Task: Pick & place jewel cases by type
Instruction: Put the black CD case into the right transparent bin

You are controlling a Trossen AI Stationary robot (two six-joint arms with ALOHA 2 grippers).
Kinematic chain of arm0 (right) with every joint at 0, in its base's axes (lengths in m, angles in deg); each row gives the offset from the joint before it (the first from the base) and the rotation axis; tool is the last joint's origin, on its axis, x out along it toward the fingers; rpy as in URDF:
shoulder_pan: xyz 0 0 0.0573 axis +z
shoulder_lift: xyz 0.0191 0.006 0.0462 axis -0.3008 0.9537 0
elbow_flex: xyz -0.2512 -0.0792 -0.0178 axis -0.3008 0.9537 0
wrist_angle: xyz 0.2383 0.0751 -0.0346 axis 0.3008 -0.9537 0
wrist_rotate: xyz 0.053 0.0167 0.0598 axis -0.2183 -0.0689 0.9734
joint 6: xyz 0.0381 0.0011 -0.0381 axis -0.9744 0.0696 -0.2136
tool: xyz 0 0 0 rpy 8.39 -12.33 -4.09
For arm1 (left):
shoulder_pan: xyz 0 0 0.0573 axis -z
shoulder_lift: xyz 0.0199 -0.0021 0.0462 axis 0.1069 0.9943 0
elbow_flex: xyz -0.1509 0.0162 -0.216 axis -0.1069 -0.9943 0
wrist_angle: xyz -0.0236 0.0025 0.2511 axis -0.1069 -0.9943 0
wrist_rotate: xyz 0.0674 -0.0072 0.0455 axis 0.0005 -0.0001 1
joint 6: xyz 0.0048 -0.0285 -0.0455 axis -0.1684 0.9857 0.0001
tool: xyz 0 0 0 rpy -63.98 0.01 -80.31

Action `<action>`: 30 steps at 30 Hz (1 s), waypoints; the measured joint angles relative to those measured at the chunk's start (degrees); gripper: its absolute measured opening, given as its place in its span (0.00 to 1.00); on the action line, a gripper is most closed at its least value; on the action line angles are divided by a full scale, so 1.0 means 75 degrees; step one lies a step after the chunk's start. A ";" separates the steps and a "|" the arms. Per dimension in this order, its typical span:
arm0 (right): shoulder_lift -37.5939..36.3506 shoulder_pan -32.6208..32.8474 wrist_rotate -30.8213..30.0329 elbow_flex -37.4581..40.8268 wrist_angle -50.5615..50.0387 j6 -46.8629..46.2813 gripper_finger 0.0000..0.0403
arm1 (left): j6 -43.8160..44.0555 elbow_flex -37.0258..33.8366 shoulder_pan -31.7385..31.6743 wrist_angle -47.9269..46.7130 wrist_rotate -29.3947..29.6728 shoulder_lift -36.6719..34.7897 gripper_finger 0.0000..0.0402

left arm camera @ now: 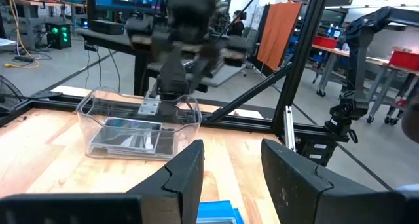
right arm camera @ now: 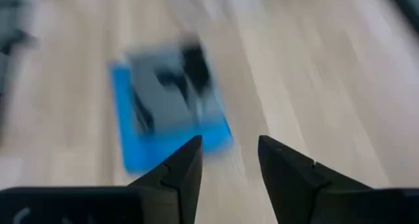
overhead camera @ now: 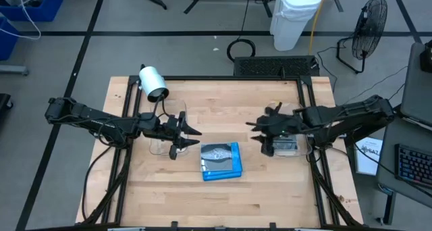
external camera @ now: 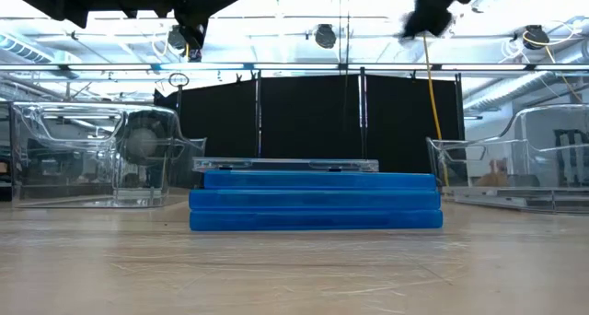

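A stack of jewel cases (overhead camera: 221, 161) lies at the table's middle: three bright blue ones (external camera: 316, 200) with a dark grey/clear one (external camera: 285, 166) on top. My left gripper (overhead camera: 194, 138) hovers open above the table, just left of the stack and beside the left clear tub (overhead camera: 164, 131). My right gripper (overhead camera: 251, 131) hovers open to the right of the stack, over the left side of the right clear tub (overhead camera: 287, 145). That tub holds a dark case (left arm camera: 134, 133). The right wrist view shows the stack (right arm camera: 170, 103) blurred beyond the open fingers (right arm camera: 229, 152).
A white roll (overhead camera: 154, 82) lies near the table's far left corner. Black frame rails (overhead camera: 229, 78) run along the table's far, left and right edges. Bare wood (overhead camera: 223, 200) lies between the stack and the near edge.
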 joint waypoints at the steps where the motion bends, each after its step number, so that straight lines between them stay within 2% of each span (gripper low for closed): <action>1: -0.0014 0.0112 0.0069 0.0118 0.0584 0.0366 0.34 | 0.0001 0.0000 0.0000 0.0000 0.0000 0.0000 0.40; 6: 0.0013 0.0473 0.0590 0.1296 0.3736 0.1694 0.35 | 0.0008 0.0000 0.0000 0.0000 0.0000 0.0000 0.40; 9: 0.0084 0.0513 0.0879 0.2240 0.5584 0.2131 0.34 | 0.0399 0.0000 0.0000 0.0000 0.0000 0.0000 0.40; 12: 0.0085 0.0507 0.1029 0.3058 0.6885 0.2204 0.34 | 0.0794 0.0000 0.0000 -0.0061 -0.0013 0.0000 0.40; 15: 0.0012 0.0507 0.1029 0.3718 0.7810 0.2063 0.34 | -0.0167 0.0000 0.0096 -0.0660 -0.0541 -0.0003 0.40; 18: 0.0013 0.0507 0.1029 0.4210 0.8464 0.2044 0.34 | -0.1588 -0.0009 0.0676 -0.1215 -0.0872 0.0024 0.40; 20: 0.0013 0.0507 0.1029 0.4449 0.8772 0.2048 0.34 | -0.2493 -0.0009 0.1301 -0.1012 -0.0462 0.0159 0.40; 23: 0.0010 0.0484 0.1021 0.4614 0.8928 0.2048 0.34 | -0.3578 -0.0009 0.2336 -0.0645 0.0630 0.0377 0.40; 26: 0.0013 0.0484 0.1014 0.4650 0.8921 0.2048 0.34 | -0.3839 0.0004 0.3166 -0.0247 0.1974 0.0695 0.40; 30: 0.0013 0.0481 0.1015 0.4650 0.8962 0.2084 0.34 | -0.3917 0.0354 0.3895 -0.0503 0.3789 0.1495 0.40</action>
